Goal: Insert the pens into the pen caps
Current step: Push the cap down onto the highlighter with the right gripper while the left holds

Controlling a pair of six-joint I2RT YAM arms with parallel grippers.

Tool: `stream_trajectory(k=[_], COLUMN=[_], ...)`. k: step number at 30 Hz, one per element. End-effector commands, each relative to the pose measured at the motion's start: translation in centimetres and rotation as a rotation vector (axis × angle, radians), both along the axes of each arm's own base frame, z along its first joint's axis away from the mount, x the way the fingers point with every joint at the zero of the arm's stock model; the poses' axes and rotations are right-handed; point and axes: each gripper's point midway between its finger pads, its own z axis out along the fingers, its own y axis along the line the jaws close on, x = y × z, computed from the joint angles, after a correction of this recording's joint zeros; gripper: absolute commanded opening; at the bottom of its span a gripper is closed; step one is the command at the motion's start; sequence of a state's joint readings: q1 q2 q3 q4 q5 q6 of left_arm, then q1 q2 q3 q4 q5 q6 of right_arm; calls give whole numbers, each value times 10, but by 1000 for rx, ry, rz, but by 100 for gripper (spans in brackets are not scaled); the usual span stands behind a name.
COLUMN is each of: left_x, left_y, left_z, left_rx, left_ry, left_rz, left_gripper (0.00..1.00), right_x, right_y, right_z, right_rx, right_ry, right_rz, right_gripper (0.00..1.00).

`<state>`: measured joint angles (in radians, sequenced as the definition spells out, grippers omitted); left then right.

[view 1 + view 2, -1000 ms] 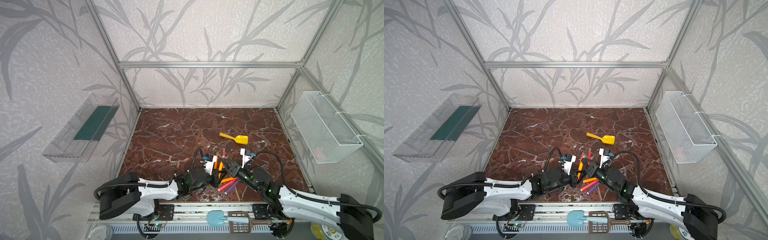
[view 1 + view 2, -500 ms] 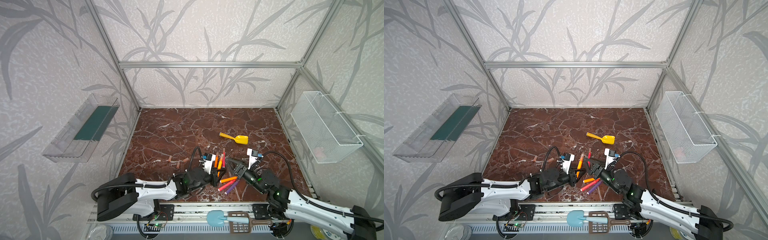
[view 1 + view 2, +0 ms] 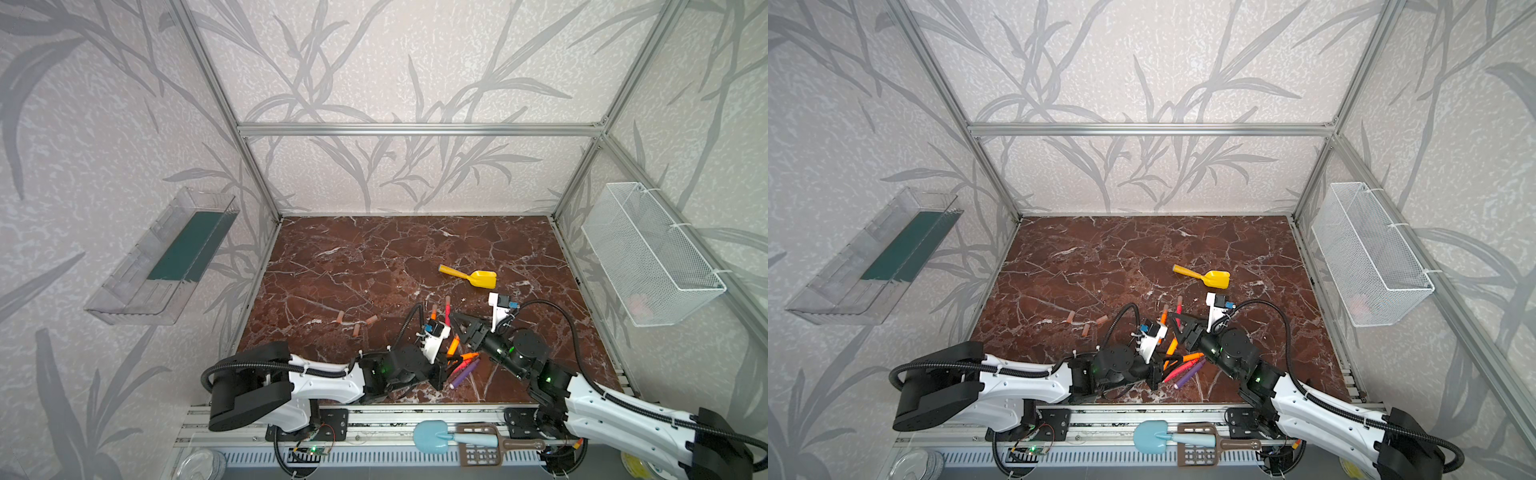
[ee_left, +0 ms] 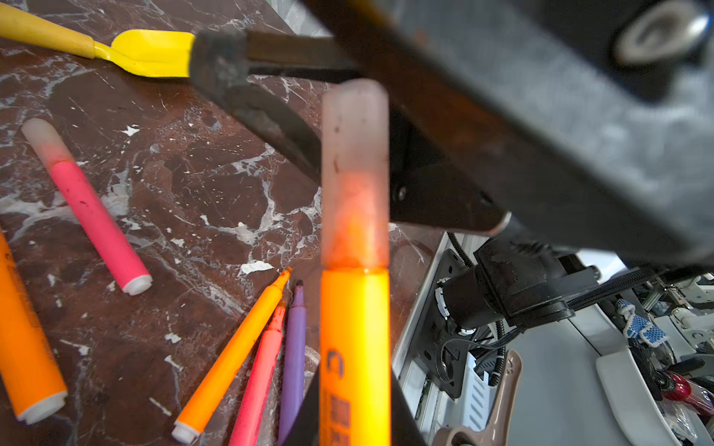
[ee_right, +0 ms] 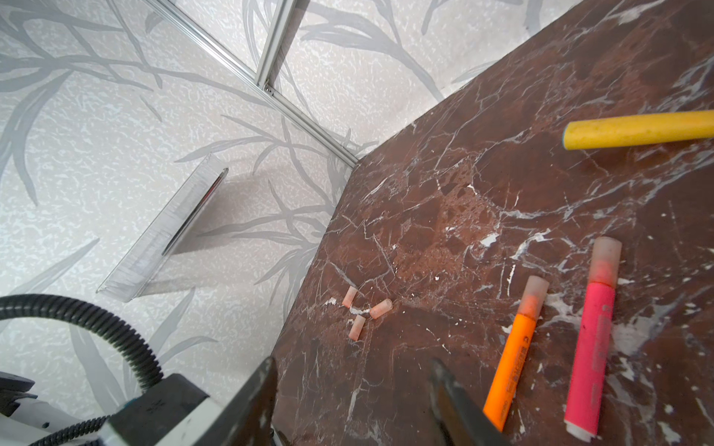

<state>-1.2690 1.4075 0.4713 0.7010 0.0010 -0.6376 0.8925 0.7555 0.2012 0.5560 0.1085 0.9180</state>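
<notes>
While left claw clamps capped orange pen, we see right claw parted, empty; three loose pen caps lie well ahead of it, leftward on surface.

In the right wrist view the right gripper shows only two finger stubs running out of frame, and the yellow scoop only its handle, the bowl lying past the edge. In the left wrist view that gripper's body is a blurred dark mass covering part of the scoop's bowl; the capped orange pen runs out of frame, so the left gripper appears as mere dark slivers either side of it. A second orange pen, the uncapped pink pen and the purple pen are each cut by the edge. In both top views a pinkish thing inside the mesh basket is too blurred to name
</notes>
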Motion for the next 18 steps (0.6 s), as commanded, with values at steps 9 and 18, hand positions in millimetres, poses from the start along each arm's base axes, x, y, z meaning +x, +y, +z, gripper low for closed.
stream_trajectory(k=[9,18], left_x=[2,1], left_y=[-10,-11], left_z=[-2,1], left_rx=[9,5], left_ry=[-19,-22], left_rz=[-6,-9], left_gripper=[0,0], right_x=[1,4], right_y=[8,14], right_z=[29,24], right_rx=[55,37], right_ry=[-48,-28], right_rz=[26,38], right_gripper=[40,28])
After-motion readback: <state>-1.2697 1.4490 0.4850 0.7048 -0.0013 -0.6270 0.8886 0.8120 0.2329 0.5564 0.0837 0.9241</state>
